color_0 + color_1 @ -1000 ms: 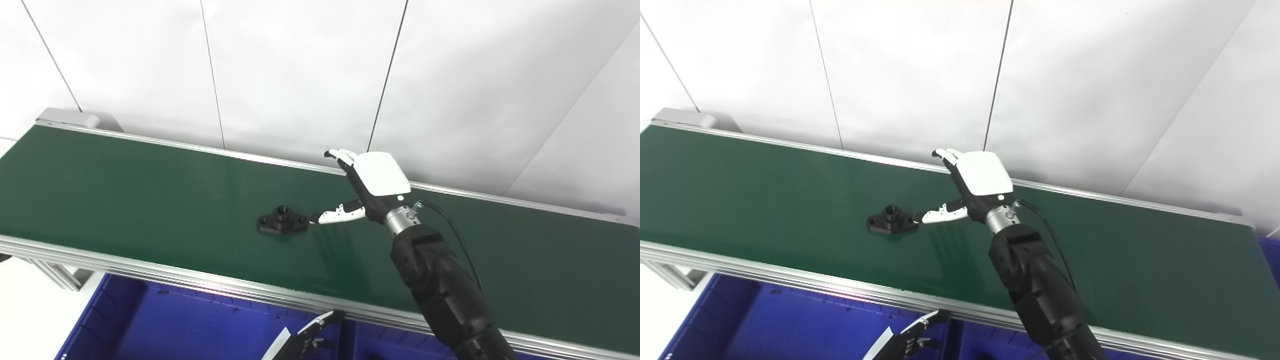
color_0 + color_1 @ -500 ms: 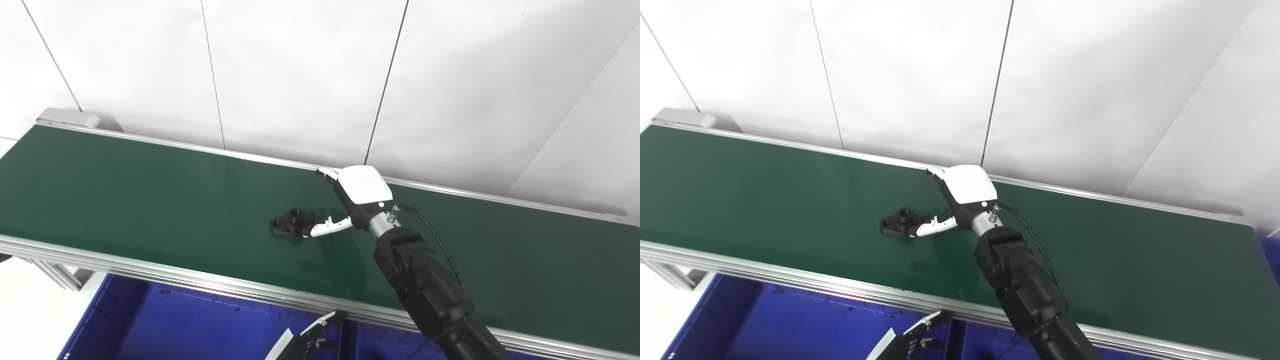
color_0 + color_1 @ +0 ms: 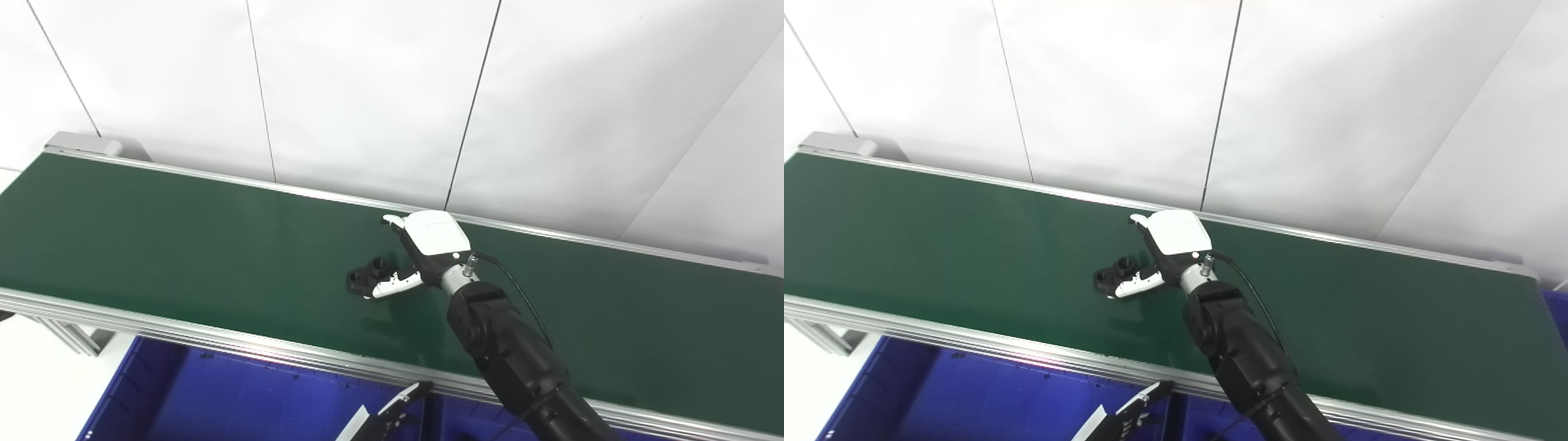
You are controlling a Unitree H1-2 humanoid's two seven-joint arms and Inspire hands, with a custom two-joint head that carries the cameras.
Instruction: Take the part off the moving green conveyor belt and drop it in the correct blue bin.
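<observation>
Left eye view, nearest, shows the blue bin [image 3: 202, 398] empty with the left hand [image 3: 392, 416] barely visible, state unclear, while farther on the belt [image 3: 153, 245] the right hand [image 3: 422, 257], fingers spread, brackets the unlifted part [image 3: 366, 277]; grasp and drop remain.

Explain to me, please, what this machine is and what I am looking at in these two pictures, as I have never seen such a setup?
Both pictures come from two cameras side by side on a humanoid robot's head, so they show one scene from slightly different spots. The long green strip is a conveyor belt in front of a white wall. On it lies a small black part. The robot's right hand, white on a black arm, reaches over the belt with its thumb beside the part, but the part is not lifted. Below the belt's near edge sits a blue bin. The left hand only peeks in at the bottom edge, so its state is unclear.
</observation>
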